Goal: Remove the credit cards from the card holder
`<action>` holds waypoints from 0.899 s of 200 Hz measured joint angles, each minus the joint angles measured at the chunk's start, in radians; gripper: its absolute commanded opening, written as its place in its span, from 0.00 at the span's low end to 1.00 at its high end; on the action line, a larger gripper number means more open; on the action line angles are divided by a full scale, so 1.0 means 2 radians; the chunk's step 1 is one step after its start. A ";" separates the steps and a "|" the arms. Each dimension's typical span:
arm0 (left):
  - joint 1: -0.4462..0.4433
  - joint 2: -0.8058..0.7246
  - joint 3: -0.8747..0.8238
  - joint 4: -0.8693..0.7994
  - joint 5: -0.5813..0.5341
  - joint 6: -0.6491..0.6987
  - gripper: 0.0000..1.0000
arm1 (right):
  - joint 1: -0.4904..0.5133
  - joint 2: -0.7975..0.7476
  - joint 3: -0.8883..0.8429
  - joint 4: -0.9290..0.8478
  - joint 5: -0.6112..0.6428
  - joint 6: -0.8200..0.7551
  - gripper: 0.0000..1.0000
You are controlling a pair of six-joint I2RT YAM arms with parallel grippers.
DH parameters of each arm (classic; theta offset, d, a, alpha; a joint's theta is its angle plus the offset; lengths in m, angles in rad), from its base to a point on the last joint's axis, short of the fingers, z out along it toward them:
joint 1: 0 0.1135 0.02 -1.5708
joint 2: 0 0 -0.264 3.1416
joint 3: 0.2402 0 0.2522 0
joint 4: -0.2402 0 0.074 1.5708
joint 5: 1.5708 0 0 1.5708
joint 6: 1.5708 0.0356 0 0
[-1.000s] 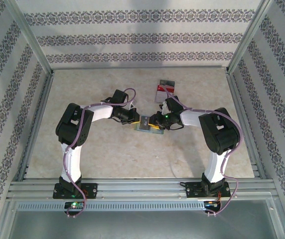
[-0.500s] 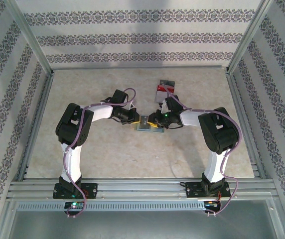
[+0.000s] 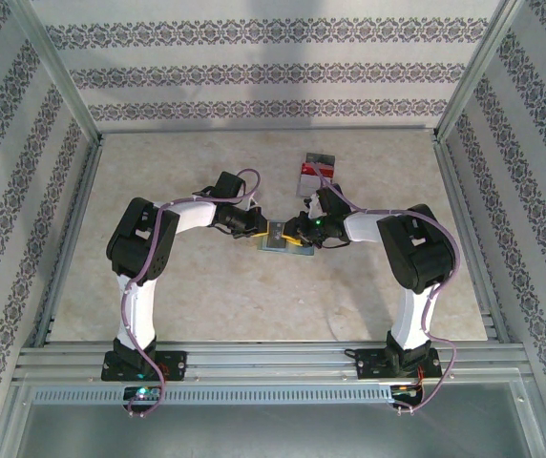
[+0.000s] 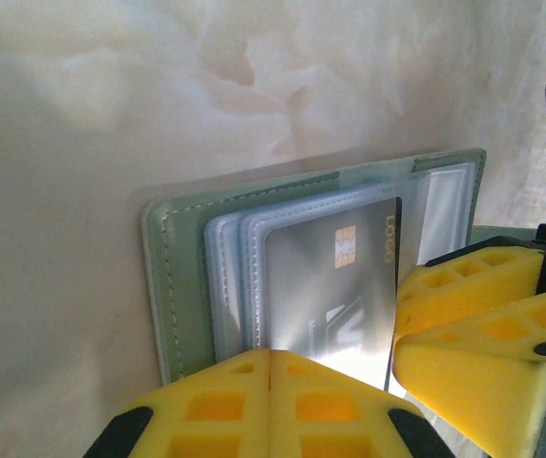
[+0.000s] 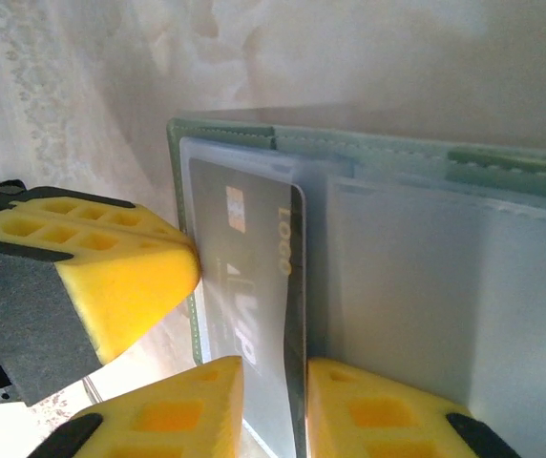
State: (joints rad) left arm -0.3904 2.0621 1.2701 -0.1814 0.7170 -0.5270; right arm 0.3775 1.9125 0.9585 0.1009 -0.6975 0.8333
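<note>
The right gripper (image 5: 275, 380) is nearly closed, its pads a narrow slit apart, with the near edge of the grey card (image 4: 325, 286) between them but not yet pinched. The left gripper (image 4: 269, 367) has its pads pressed together; their tip rests on the near edge of the holder (image 4: 182, 277), though I cannot tell whether they pinch anything. From above, both arms are bent at the elbow and reach inward, their wrists low and facing each other across the holder. It lies open and flat on the table (image 4: 111, 114) between the grippers, clear sleeves up. The card is still partly in a sleeve. A stack of cards (image 3: 316, 170) lies apart, beyond the right wrist
</note>
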 measured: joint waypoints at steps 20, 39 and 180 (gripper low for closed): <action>0.000 0.000 0.000 -0.001 -0.002 0.001 0.07 | 0.000 0.001 -0.003 0.003 0.000 0.001 0.17; 0.000 0.000 0.001 -0.003 -0.003 0.002 0.06 | -0.001 0.001 -0.006 0.005 0.000 0.001 0.12; -0.004 0.000 0.007 -0.018 -0.010 0.013 0.06 | -0.021 -0.023 -0.046 0.036 -0.015 -0.001 0.00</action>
State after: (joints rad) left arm -0.3988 2.0621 1.2835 -0.2176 0.6979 -0.5007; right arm 0.3355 1.8675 0.8665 0.1730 -0.7273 0.8318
